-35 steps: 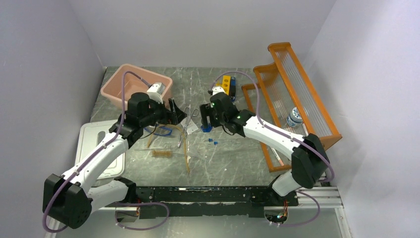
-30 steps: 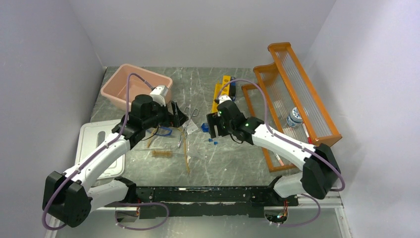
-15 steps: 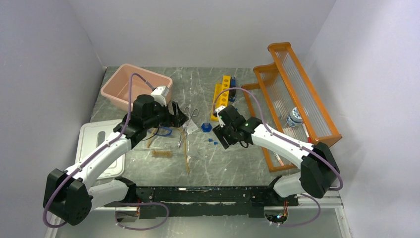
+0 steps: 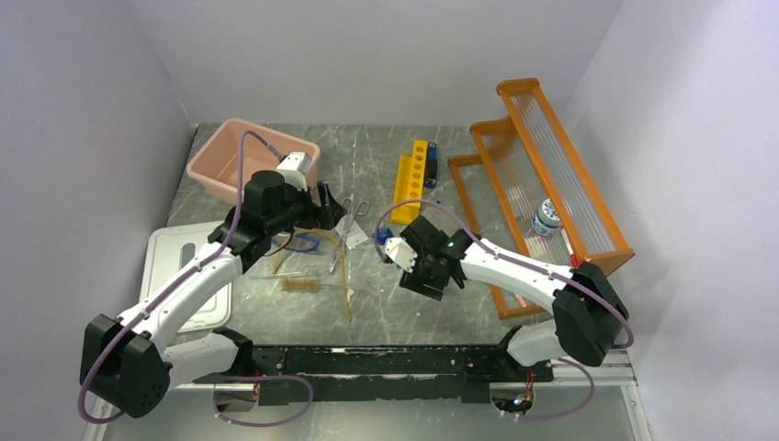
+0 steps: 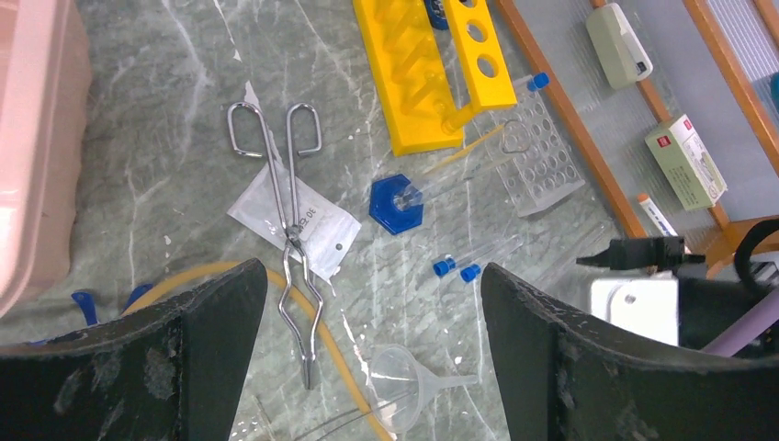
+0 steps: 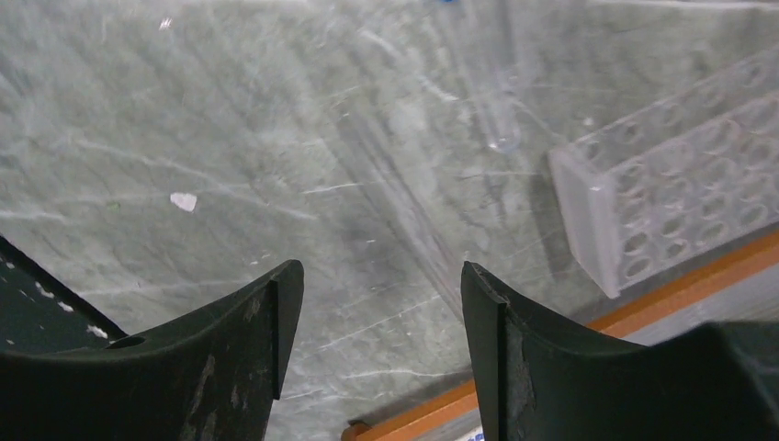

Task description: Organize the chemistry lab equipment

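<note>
Right gripper (image 6: 377, 276) pulled back off the blue hex base (image 5: 397, 204), jaws wide and empty, capped glass tubes (image 5: 487, 253) just ahead; next: align, drop, pinch one.

Landmark: yellow plastic tube rack (image 4: 411, 175), at far middle of grey marbled table (image 4: 367, 152).

- Well to its left: pink plastic tub (image 4: 230, 165).
- To its right: big orange shelf rack (image 4: 551, 165), small round jar (image 4: 547, 219) inside.
- Between the yellow rack and the shelf rack, by the near end: clear plastic hole-tray (image 5: 542, 156).
- Left and nearer: metal crucible tongs, across white paper packet (image 5: 321, 220).
- Just before the near end: blue hexagonal base (image 5: 397, 204).
- Nearer still: two clear glass tubes (image 5: 487, 253) with tiny blue caps (image 5: 445, 267), side by side.
- Then clear plastic funnel (image 5: 400, 400), just beside amber rubber tubing (image 4: 347, 292).
- Further left: wire tube brush (image 4: 300, 285), then white flat lid (image 4: 174, 262).
</note>
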Robot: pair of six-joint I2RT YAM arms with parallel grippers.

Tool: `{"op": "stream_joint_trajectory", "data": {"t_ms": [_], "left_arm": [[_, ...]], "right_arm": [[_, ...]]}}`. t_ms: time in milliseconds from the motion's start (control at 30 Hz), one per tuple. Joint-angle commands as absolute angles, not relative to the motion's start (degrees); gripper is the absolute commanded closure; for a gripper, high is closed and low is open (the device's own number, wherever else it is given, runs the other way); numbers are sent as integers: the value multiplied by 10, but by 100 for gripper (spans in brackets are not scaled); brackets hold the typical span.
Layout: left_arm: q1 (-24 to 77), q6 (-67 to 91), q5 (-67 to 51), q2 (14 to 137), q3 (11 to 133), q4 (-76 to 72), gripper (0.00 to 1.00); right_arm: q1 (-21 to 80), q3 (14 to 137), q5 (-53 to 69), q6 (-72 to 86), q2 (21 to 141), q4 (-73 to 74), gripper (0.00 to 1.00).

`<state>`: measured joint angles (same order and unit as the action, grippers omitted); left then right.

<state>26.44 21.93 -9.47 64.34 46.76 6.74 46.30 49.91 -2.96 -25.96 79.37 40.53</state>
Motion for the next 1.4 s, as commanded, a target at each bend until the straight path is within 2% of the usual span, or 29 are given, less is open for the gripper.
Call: {"op": "stream_joint_trajectory", "data": {"t_ms": [0, 367, 533, 700, 767, 800, 967, 1067, 1367], "left_arm": [[268, 215, -76, 634, 486, 56, 10], [268, 244, -1, 636, 505, 56, 10], [268, 244, 16, 640, 514, 57, 10], [268, 250, 20, 639, 540, 60, 11], [268, 250, 24, 639, 546, 60, 11], [268, 249, 26, 638, 548, 62, 11], [268, 245, 34, 634, 553, 75, 11], [268, 244, 37, 626, 550, 75, 11], [268, 246, 53, 610, 549, 96, 10]], "right_arm": [[474, 486, -31, -313, 804, 404, 33], [474, 497, -19, -348, 869, 358, 42], [474, 505, 30, -350, 882, 357, 52], [474, 500, 52, -353, 892, 349, 68], [473, 502, 55, -352, 897, 347, 71], [474, 503, 55, -351, 902, 346, 71], [474, 494, 36, -351, 906, 327, 58], [475, 488, 39, -349, 909, 319, 57], [474, 501, 62, -326, 893, 316, 79]]}}
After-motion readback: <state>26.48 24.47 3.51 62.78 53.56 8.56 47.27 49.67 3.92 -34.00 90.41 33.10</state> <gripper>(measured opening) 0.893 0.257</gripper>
